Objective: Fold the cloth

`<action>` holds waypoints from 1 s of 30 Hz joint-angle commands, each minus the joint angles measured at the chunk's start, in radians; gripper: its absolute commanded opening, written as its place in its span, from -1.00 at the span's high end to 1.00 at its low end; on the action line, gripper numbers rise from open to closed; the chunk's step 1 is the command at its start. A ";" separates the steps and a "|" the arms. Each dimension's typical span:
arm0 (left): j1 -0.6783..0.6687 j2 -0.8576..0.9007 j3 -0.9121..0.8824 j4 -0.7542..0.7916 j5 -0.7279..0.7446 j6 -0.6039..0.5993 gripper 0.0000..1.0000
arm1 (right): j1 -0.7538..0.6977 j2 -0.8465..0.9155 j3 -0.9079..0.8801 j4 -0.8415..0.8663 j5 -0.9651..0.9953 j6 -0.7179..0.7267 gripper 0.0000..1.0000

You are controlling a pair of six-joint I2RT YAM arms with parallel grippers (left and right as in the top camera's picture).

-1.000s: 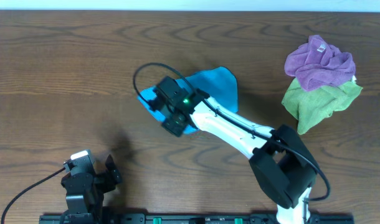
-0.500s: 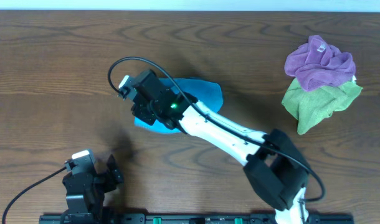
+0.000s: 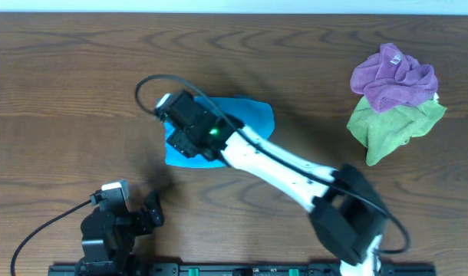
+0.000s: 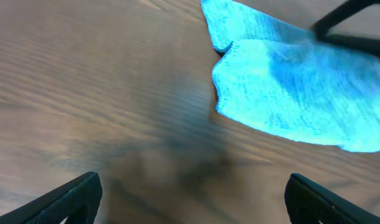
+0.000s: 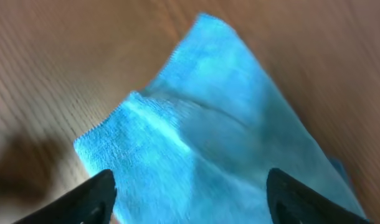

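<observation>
On the wood-grain table (image 3: pixel 65 77), the fuzzy sky-blue cloth (image 3: pixel 257 115) lies doubled over.

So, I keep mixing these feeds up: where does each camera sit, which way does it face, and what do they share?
Overhead: above the table, facing straight down; left arm and right arm show.
Left wrist: low over the table, facing the cloth; open left pincer at the bottom.
Right wrist: just above the cloth, facing down; open right pincer at the bottom.
Shared: the cloth, in all three.
</observation>
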 commanded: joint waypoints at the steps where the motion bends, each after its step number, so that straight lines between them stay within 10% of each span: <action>1: -0.005 0.066 0.069 0.012 0.032 -0.120 -0.91 | -0.065 -0.094 0.033 -0.044 -0.064 0.097 -0.76; 14: -0.005 0.722 0.402 0.085 0.264 -0.198 -0.91 | -0.335 -0.208 0.032 -0.279 -0.403 0.101 -0.95; 30: -0.005 1.212 0.412 0.275 0.340 -0.491 -0.91 | -0.478 -0.208 0.032 -0.404 -0.518 0.034 -0.97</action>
